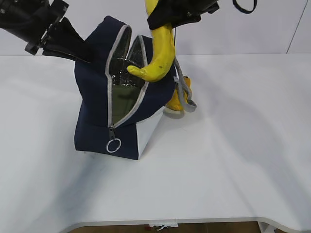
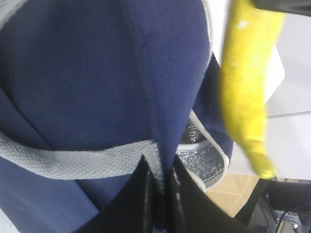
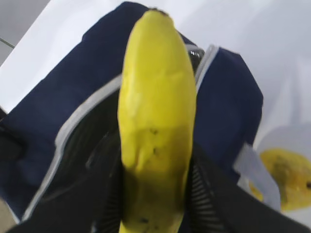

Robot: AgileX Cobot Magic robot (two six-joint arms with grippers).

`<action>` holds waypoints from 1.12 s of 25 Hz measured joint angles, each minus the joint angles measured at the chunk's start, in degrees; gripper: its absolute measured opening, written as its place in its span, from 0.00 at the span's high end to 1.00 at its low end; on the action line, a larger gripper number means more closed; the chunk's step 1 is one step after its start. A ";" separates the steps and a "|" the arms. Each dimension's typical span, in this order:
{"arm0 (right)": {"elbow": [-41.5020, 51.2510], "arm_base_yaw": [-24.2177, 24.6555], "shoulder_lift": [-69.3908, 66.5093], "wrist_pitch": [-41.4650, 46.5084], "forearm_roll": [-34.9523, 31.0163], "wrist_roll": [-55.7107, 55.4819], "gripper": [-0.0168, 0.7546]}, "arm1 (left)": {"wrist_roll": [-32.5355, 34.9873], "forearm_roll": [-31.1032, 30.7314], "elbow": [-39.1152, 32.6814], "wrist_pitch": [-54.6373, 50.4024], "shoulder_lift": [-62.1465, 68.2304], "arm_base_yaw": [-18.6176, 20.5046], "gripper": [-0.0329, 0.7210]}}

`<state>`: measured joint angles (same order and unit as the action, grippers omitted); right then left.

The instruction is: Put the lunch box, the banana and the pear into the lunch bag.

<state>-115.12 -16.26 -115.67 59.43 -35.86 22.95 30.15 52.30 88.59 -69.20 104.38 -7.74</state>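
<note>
The navy lunch bag (image 1: 95, 104) stands at the table's centre, its zipper open and silver lining showing. A pale green surface (image 1: 124, 101) shows inside; it looks like the lunch box lid. My right gripper (image 1: 170, 19) is shut on the banana (image 1: 163, 48) and holds it upright, with its lower tip over the bag's opening. In the right wrist view the banana (image 3: 155, 111) fills the gap between the fingers (image 3: 201, 194). My left gripper (image 1: 82, 52) is shut on the bag's upper left edge; its wrist view shows blue fabric (image 2: 97, 73) pinched between the jaws (image 2: 160, 184). The pear (image 1: 176, 101) lies behind the bag's right side.
A grey webbing handle (image 1: 185, 94) hangs over the pear (image 3: 286, 179). The zipper's metal ring pull (image 1: 113, 145) hangs at the bag's front. The white table's front edge (image 1: 204, 221) runs along the bottom.
</note>
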 joint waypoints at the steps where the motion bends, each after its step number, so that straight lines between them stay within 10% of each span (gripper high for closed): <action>1: 0.00 0.00 -0.70 -1.03 -1.03 1.46 0.61 | 0.00 0.00 0.00 0.00 0.00 0.00 0.95; 28: 0.00 0.00 -11.14 -5.95 -23.35 25.47 0.61 | 0.00 0.07 0.00 0.00 0.00 0.00 0.95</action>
<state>-115.12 -16.26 -126.81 53.48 -59.21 48.41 30.15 52.38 88.59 -69.20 104.38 -7.74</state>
